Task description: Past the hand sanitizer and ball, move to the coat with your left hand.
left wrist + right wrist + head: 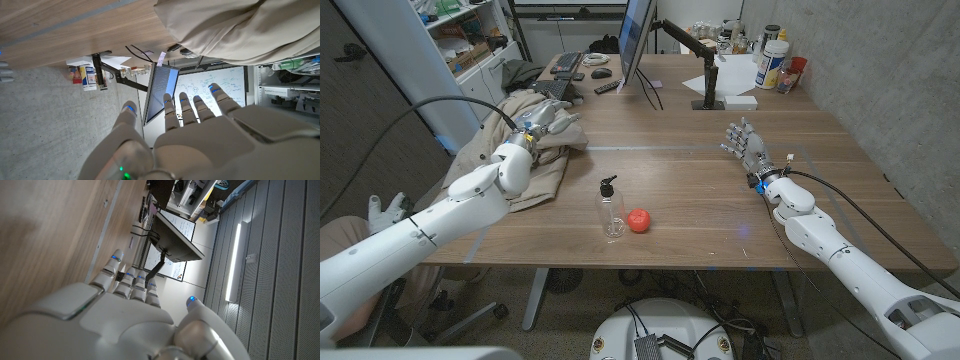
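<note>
A beige coat (pixel 525 150) lies bunched at the table's left edge; its folds (pixel 235 30) also fill part of the left wrist view. My left hand (pixel 545 122) hovers over the coat, fingers spread and straight, holding nothing; its palm (pixel 200 135) shows in the left wrist view. A clear hand sanitizer bottle (pixel 610 210) with a black pump stands near the front edge, and a red ball (pixel 639 221) sits right beside it. My right hand (pixel 745 146) stands at the table's right side, fingers extended and empty, also seen from the palm side.
A monitor (pixel 636 40) on a stand is at the back centre, with a keyboard (pixel 558 68) and remote to its left. A desk arm, white box and jars (pixel 772 62) crowd the back right. Shelves stand at the far left.
</note>
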